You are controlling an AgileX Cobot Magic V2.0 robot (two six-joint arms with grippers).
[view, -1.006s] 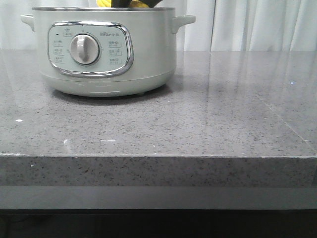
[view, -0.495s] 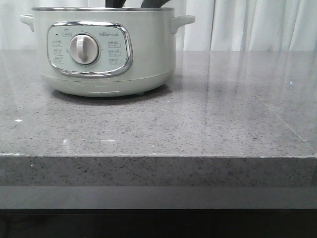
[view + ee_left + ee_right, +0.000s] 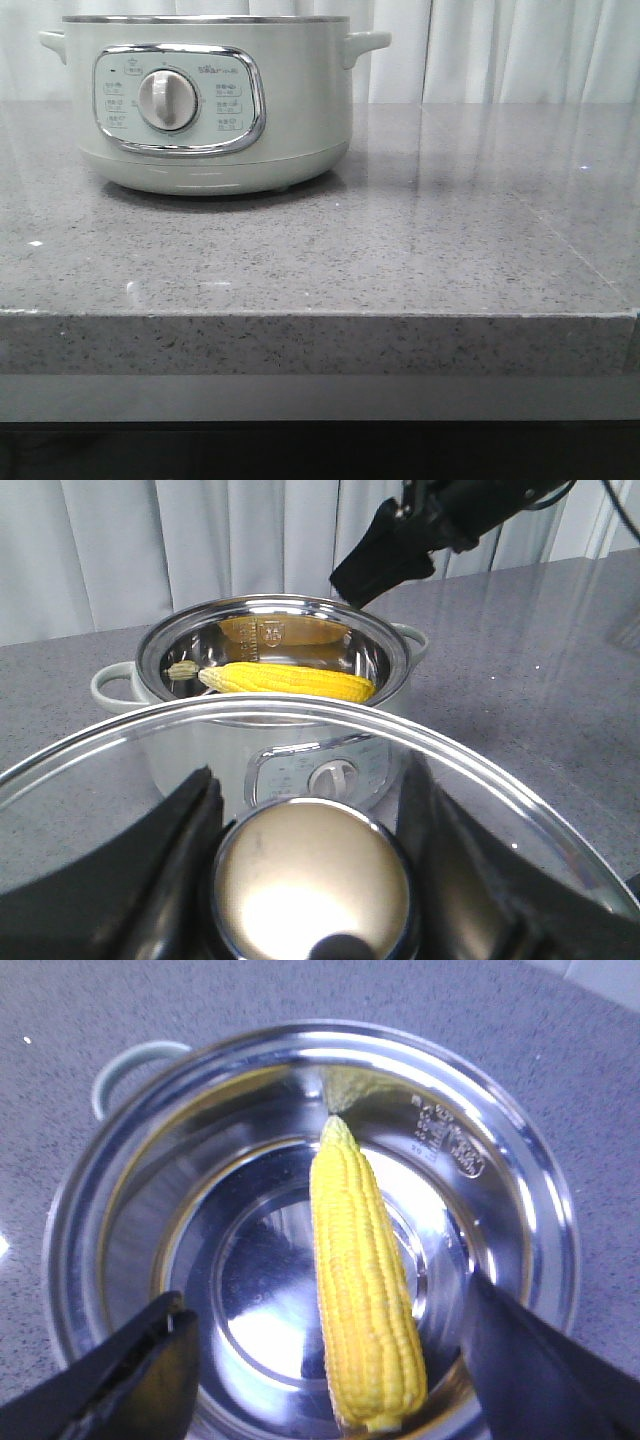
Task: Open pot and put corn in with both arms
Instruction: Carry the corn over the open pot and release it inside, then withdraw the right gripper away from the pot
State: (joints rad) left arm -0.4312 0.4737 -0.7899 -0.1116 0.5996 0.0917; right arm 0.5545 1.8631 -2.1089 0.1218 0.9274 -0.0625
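Observation:
The pale-green pot (image 3: pixel 215 110) stands uncovered at the back left of the counter, and neither gripper shows in the front view. Inside its steel bowl (image 3: pixel 240 1290) lies the yellow corn (image 3: pixel 365 1290), flat on the bottom, also plain in the left wrist view as the corn (image 3: pixel 290 680). My right gripper (image 3: pixel 325 1305) hangs open above the bowl, its fingers apart on either side of the corn and not touching it; the right gripper (image 3: pixel 385 555) is seen above the pot's far rim. My left gripper (image 3: pixel 310 810) is shut on the metal knob (image 3: pixel 315 890) of the glass lid (image 3: pixel 480 770), held in front of the pot.
A grey speckled stone counter (image 3: pixel 400 250) stretches to the right of the pot, with its front edge (image 3: pixel 320 315) near the camera. White curtains (image 3: pixel 500 50) hang behind. The pot's two side handles (image 3: pixel 365 45) stick out past its wall.
Two seconds ago the corn and dark fingers showed above the pot's rim in the front view. The corn then dropped below the rim, and the fingers have since left that view.

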